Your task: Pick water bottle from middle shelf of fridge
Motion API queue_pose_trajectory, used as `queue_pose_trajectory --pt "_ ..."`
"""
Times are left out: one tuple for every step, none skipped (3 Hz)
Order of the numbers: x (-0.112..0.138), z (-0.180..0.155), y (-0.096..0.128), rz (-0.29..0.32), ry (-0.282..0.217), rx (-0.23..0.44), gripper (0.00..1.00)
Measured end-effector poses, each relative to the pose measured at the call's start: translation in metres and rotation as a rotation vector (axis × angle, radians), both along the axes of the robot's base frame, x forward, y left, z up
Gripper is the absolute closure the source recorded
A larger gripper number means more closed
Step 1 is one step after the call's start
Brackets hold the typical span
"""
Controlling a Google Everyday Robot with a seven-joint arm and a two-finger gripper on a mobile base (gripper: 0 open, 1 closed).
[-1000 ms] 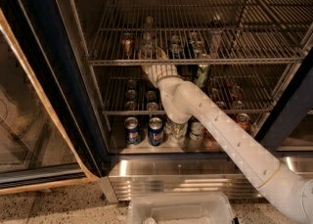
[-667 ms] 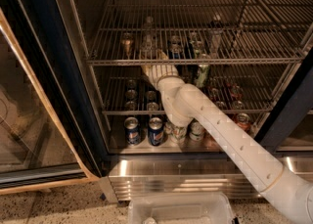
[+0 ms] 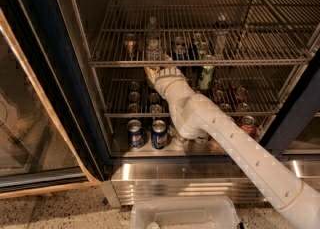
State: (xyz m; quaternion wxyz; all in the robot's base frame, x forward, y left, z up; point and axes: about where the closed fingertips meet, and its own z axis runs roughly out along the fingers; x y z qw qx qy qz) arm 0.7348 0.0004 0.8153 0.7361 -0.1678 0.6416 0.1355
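Observation:
The water bottle (image 3: pixel 153 49) is small, clear and ribbed. It stands near the front of the middle shelf (image 3: pixel 250 62), a chrome wire rack inside the fridge (image 3: pixel 42 68). My gripper (image 3: pixel 153 71) sits beneath the top shelf's front rail, in front of the bottle. The white arm (image 3: pixel 235 148) runs back from it to the lower right. A second clear bottle (image 3: pixel 151 24) stands further back on the same rack.
Cans (image 3: pixel 181 47) and a dark-capped bottle (image 3: pixel 220 34) share the middle shelf. A green-and-white bottle (image 3: pixel 206 76) stands there too, and more cans stand on the fridge floor below. Two blue cans (image 3: pixel 159 133) sit on the floor panel. The glass door (image 3: pixel 30 138) hangs open at left. A white bin (image 3: pixel 185 215) lies below.

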Motion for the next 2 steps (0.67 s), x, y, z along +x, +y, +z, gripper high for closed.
queue_pose_trajectory --pt "-0.0019 -0.0032 0.0012 -0.004 0.003 0.006 1.0" --pt "-0.0066 -0.0084 0.0026 -0.007 0.011 0.02 1.0"
